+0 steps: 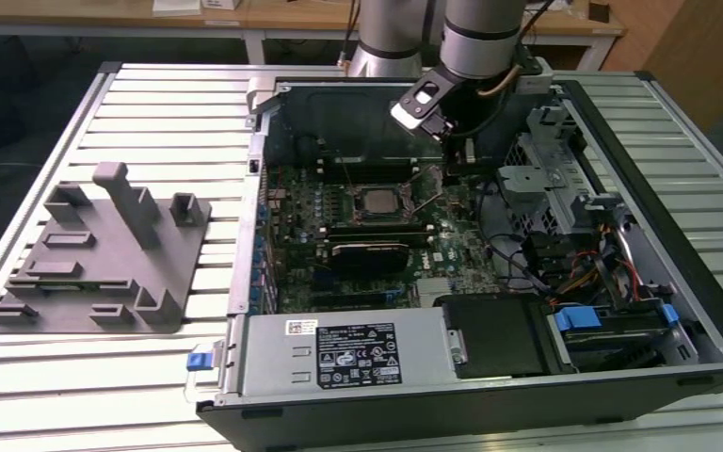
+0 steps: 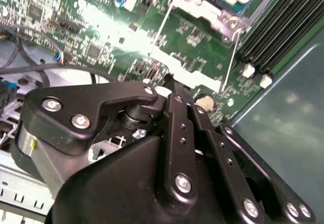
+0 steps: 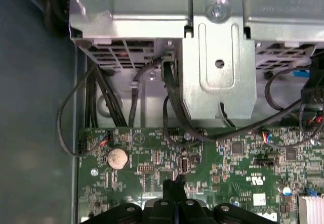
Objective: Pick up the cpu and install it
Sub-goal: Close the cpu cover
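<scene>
"Where was the cpu [image 1: 375, 201]?"

"Flat in the socket [image 1: 347, 201], metal top up, just to the exterior view's left of the gripper [image 1: 462, 158], whose fingers were pressed together on nothing."

"How would it handle?"

"Probably light and stiff, with a fragile underside. Best pinched by opposite edges. It was square, so no long axis."

The slatted metal counter [image 1: 148, 113] just had two things on it: a grey fixture block [image 1: 98, 259] on the exterior view's left, and an open computer case [image 1: 488, 403] on its right.
</scene>
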{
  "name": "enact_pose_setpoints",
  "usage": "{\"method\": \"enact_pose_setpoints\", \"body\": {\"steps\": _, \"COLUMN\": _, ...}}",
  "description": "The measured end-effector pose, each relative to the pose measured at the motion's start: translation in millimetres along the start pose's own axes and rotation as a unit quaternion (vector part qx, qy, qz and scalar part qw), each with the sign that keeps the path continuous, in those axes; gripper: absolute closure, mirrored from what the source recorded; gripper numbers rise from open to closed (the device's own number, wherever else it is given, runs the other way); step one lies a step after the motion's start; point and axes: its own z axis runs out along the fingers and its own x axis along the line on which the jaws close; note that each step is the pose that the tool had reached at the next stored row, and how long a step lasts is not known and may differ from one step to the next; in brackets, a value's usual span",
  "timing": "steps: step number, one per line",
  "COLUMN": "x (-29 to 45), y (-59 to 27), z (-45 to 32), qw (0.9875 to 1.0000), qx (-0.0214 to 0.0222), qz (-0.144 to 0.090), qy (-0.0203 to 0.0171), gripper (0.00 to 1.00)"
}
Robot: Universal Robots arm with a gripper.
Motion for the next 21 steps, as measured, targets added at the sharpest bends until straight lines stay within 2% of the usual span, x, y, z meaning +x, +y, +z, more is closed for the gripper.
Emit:
{"method": "enact_pose_setpoints", "body": {"steps": 11, "x": -0.5, "y": -35.6, "z": -2.0, "qw": 1.0, "qx": 0.0, "qz": 0.002, "qy": 0.0009, "gripper": 0.89}}
{"method": "enact_pose_setpoints", "body": {"steps": 14, "x": -0.6, "y": -39.6, "z": -2.2, "qw": 1.0, "qx": 0.0, "qz": 0.002, "qy": 0.0009, "gripper": 0.89}}
{"method": "enact_pose_setpoints", "body": {"steps": 19, "x": -0.6, "y": -40.6, "z": -2.3, "qw": 1.0, "qx": 0.0, "qz": 0.002, "qy": 0.001, "gripper": 0.89}}
{"method": "enact_pose_setpoints", "body": {"steps": 21, "x": -0.7, "y": -44.0, "z": -2.5, "qw": 1.0, "qx": 0.0001, "qz": 0.002, "qy": 0.0011, "gripper": 0.89}}
